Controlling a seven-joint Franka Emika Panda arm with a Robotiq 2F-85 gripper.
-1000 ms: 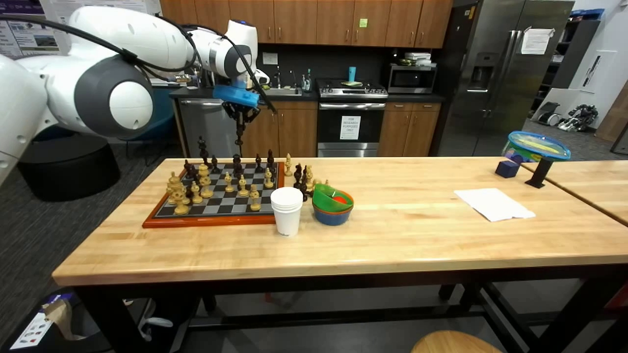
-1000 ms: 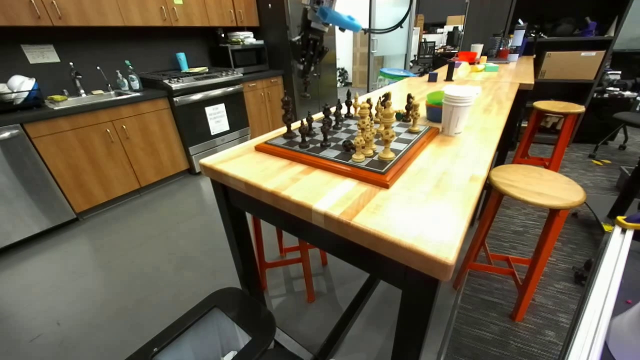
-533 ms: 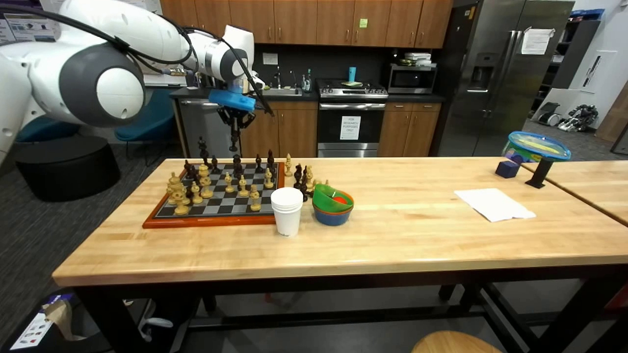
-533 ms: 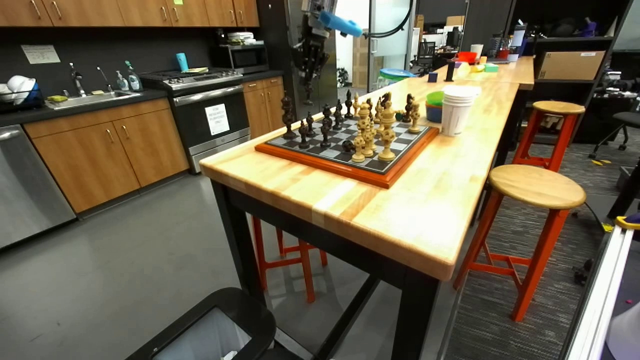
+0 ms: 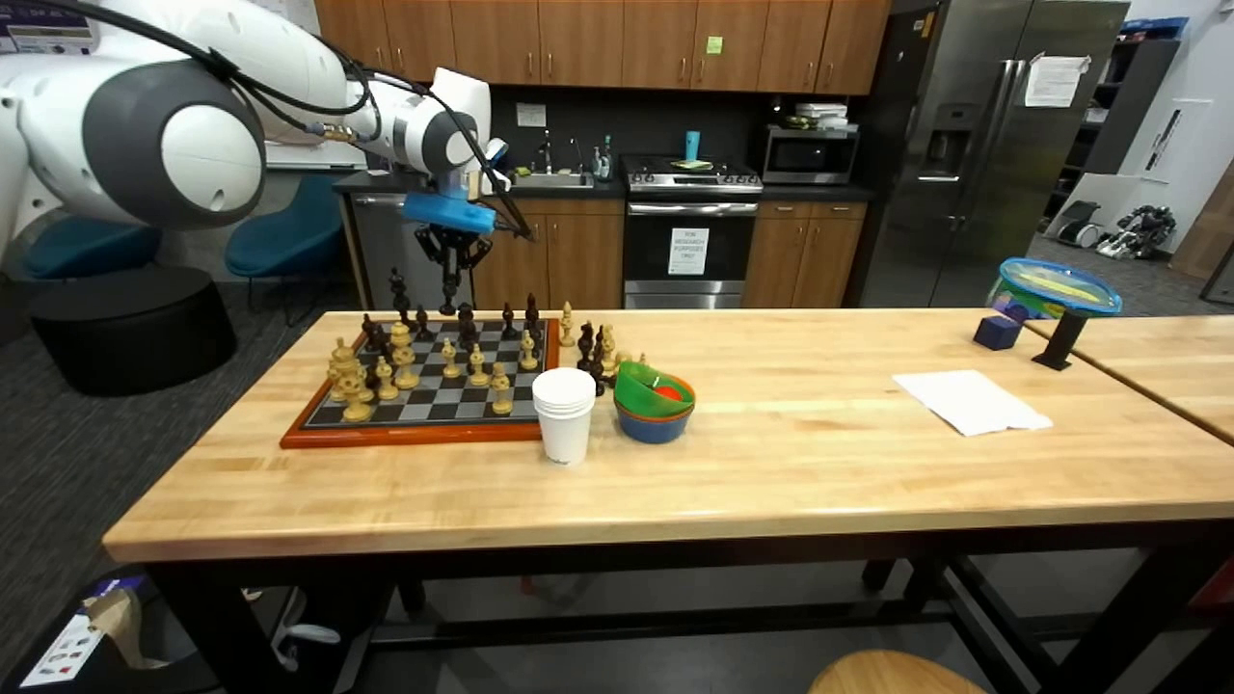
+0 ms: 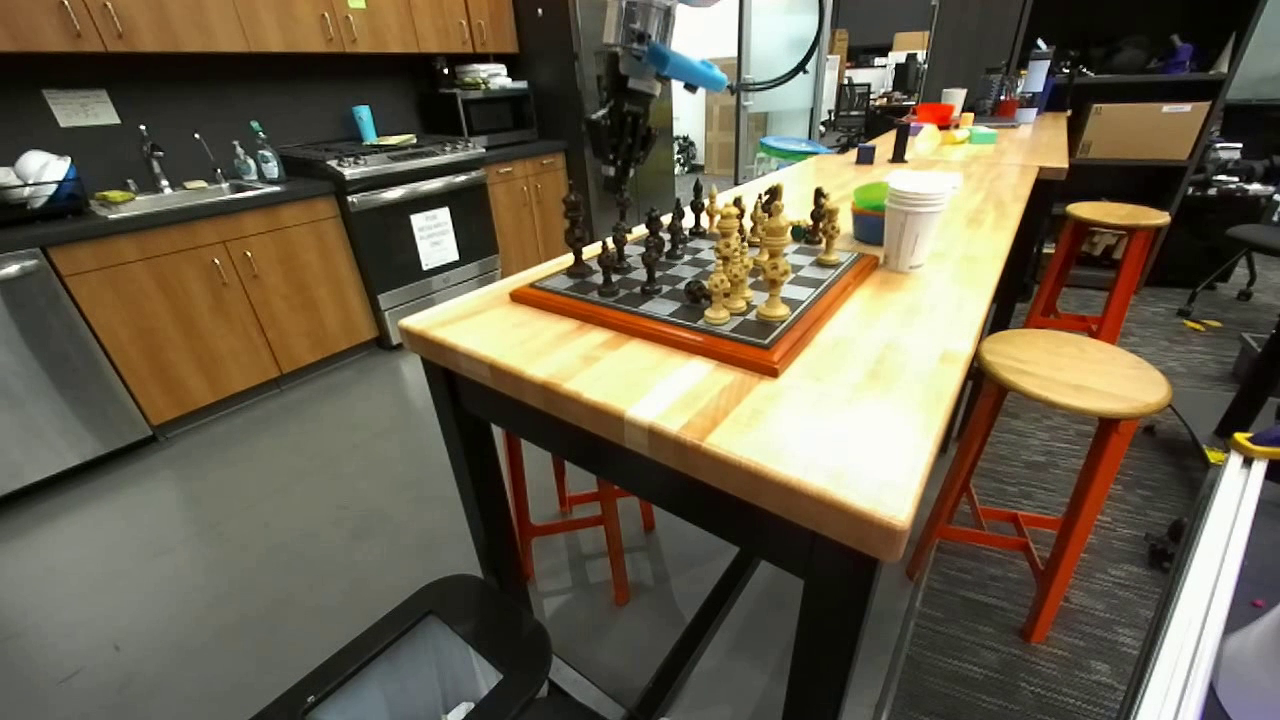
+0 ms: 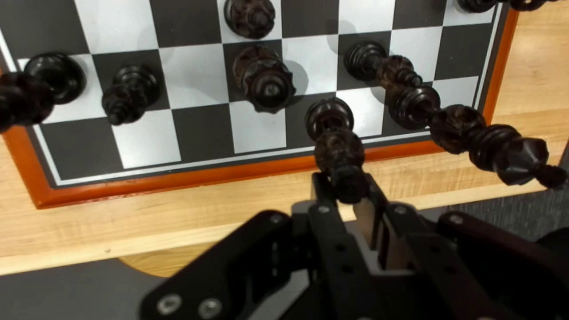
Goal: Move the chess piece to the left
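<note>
My gripper (image 7: 347,189) is shut on a dark chess piece (image 7: 338,151), its fingertips on either side of the piece's top. In an exterior view the gripper (image 5: 450,278) is over the far edge of the chessboard (image 5: 415,437), with the held piece (image 5: 448,306) hanging low. In an exterior view the gripper (image 6: 618,178) holds the piece (image 6: 623,205) upright above the board's far side. Whether its base touches the board is not clear. A tall dark piece (image 7: 458,129) and a crowned dark piece (image 7: 265,82) stand close on either side in the wrist view.
Several light pieces (image 5: 356,405) and dark pieces stand on the board; one dark piece (image 6: 697,291) lies on its side. More pieces (image 5: 585,339), stacked white cups (image 5: 563,414) and nested bowls (image 5: 654,427) stand beside the board. A paper sheet (image 5: 971,402) lies farther right.
My gripper has moved down and slightly left in an exterior view, lowering the held dark piece toward the board's far side. The other pieces have not moved.
</note>
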